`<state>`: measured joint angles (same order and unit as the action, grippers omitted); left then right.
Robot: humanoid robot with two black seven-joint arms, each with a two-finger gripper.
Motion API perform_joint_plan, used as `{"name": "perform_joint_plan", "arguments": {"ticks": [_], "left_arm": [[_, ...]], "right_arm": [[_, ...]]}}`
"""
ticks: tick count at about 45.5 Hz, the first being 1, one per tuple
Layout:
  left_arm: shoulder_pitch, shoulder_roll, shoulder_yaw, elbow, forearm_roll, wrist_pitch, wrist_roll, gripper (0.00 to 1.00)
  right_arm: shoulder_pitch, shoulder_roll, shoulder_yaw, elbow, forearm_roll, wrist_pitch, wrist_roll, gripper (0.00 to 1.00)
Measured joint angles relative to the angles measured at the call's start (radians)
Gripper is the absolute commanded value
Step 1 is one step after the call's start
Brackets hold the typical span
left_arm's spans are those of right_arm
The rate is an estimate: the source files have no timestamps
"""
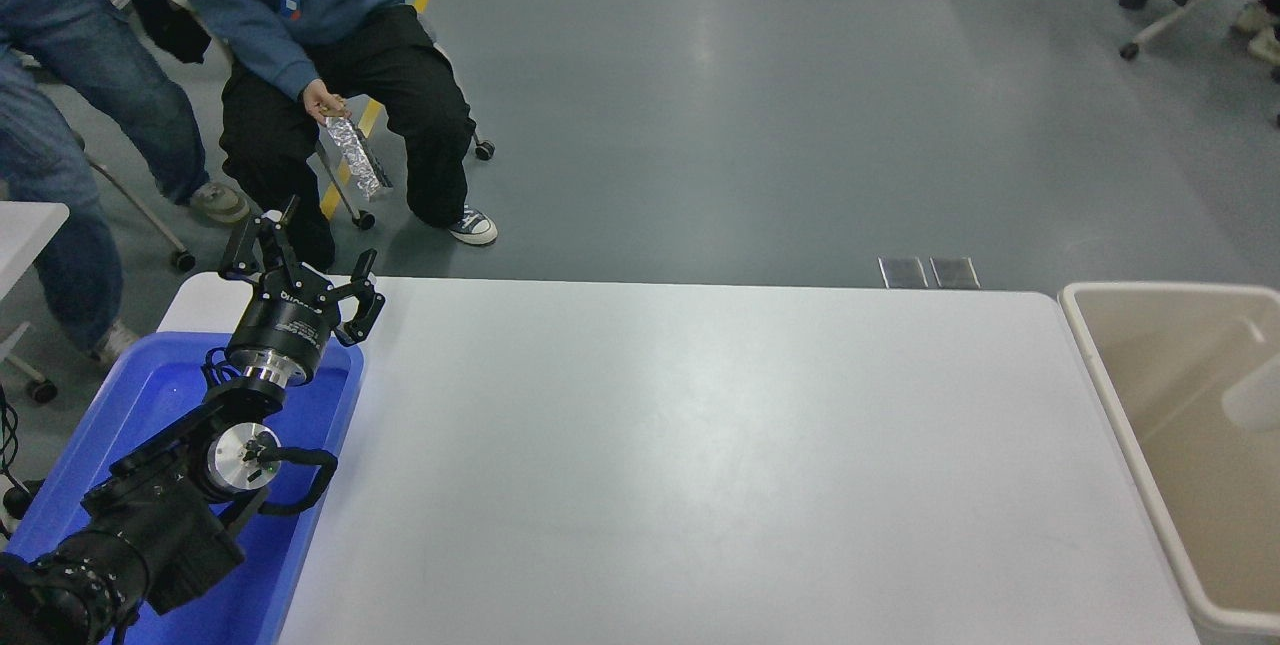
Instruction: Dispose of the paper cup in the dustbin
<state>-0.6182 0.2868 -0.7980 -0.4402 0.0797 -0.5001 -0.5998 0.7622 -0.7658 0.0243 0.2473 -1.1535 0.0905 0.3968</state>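
**Cup blurred inside the bin, left arm over the blue tub**

We are looking down over the white table (700, 445). At the right edge of the frame the beige dustbin (1125, 425) is standing just beside the table's end, and inside it — against the far right border — we are seeing a pale, blurred shape that we are taking for the paper cup (1255, 400); its outline is too smeared for us to tell how it is lying.

At the lower left the left arm is reaching up over a blue tub (300, 525), and its left pincer (305, 260) is hanging above the table's upper-left corner with its fingers spread apart, grasping nothing. The right arm is showing nowhere in the frame.

Beyond the table, in the upper left, a seated person (330, 45) is holding a silvery foil-wrapped bar (355, 160) in one hand — another person's legs (70, 105) are showing further left.
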Motion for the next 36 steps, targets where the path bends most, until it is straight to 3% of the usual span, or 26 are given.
{"name": "perform_joint_plan", "arguments": {"ticks": [14,36], "left_arm": [[0.000,0.000,0.000,0.000,0.000,0.000,0.000,1.00],[0.000,0.000,-0.001,0.000,0.000,0.000,0.000,1.00]], "right_arm": [[-0.026,0.123,-0.001,-0.171,0.111,-0.003,-0.016,0.00],[-0.094,0.221,0.001,-0.285,0.291,-0.057,-0.135,0.00]]}}
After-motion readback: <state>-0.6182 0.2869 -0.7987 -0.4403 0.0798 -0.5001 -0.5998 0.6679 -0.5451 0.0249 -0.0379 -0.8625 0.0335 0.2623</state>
